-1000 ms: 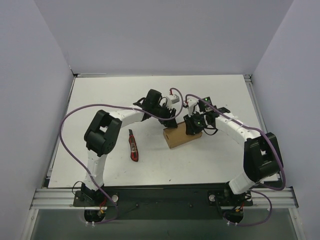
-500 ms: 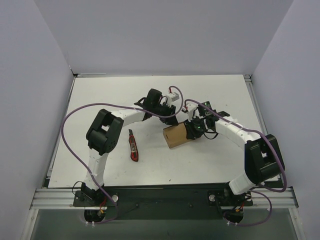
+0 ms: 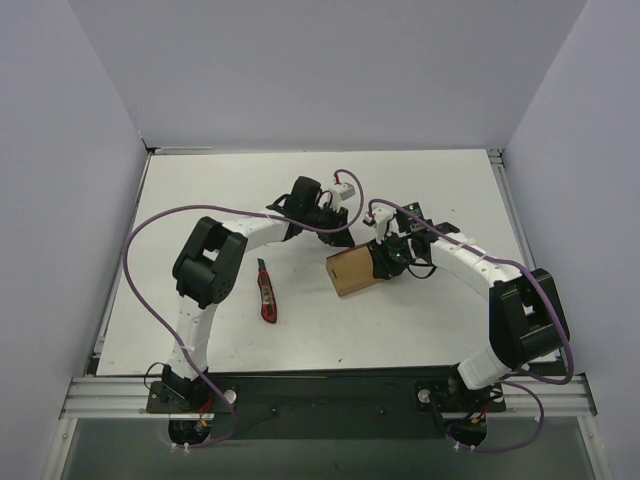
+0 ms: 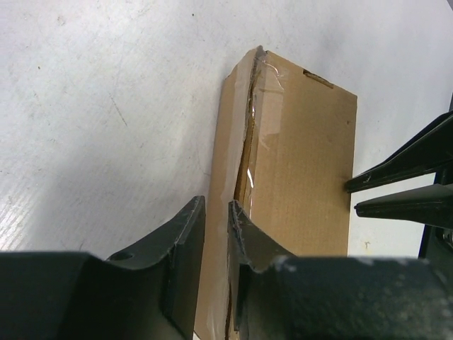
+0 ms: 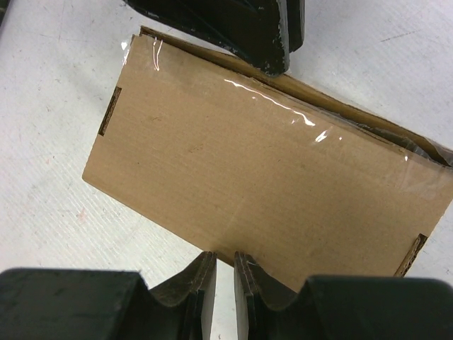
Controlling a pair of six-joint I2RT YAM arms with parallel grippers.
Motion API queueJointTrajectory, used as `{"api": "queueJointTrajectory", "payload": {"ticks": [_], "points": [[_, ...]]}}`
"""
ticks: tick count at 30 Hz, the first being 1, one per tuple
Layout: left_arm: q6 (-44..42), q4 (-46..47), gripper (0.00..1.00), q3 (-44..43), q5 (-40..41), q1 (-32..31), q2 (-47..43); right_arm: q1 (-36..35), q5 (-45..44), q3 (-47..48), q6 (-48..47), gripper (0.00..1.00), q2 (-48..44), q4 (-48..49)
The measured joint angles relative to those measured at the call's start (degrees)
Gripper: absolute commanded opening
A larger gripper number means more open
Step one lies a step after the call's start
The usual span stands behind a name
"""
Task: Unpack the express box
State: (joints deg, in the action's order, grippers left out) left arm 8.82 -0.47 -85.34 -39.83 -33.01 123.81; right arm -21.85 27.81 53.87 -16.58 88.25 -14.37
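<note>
The small, flat, brown cardboard express box [image 3: 350,271] sits near the centre of the white table [image 3: 200,190], between both grippers. The left gripper [image 4: 216,207] is narrowly parted at the box's taped edge. The right gripper [image 5: 225,256] is narrowly parted at the opposite edge, and whether either one grips the box cannot be told.

The left gripper [image 4: 216,207] hides an end of the express box [image 4: 297,163].
</note>
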Motion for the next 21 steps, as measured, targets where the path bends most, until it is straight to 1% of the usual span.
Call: {"api": "queueJointTrajectory", "payload": {"ticks": [3, 5, 7, 8, 11, 15, 21], "points": [[-0.7, 0.0, 0.26, 0.0, 0.0, 0.2, 0.0, 0.0, 0.0, 0.0, 0.0, 0.19, 0.0, 0.0], [-1.8, -0.2, 0.26, 0.0, 0.0, 0.2, 0.0, 0.0, 0.0, 0.0, 0.0, 0.19, 0.0, 0.0], [-2.9, -0.4, 0.29, -0.1, -0.1, 0.2, 0.0, 0.0, 0.0, 0.0, -0.1, 0.19, 0.0, 0.0], [-3.4, -0.6, 0.34, -0.2, -0.4, 0.2, 0.0, 0.0, 0.0, 0.0, -0.1, 0.19, 0.0, 0.0], [-4.2, -0.8, 0.37, -0.2, -2.5, 0.5, 0.0, 0.0, 0.0, 0.0, -0.2, 0.19, 0.0, 0.0], [-3.4, -0.5, 0.36, -0.2, -5.7, 0.9, 0.0, 0.0, 0.0, 0.0, -0.2, 0.19, 0.0, 0.0], [-3.3, 0.0, 0.36, -0.3, -6.9, 0.8, 0.0, 0.0, 0.0, 0.0, -0.2, 0.19, 0.0, 0.0]]}}
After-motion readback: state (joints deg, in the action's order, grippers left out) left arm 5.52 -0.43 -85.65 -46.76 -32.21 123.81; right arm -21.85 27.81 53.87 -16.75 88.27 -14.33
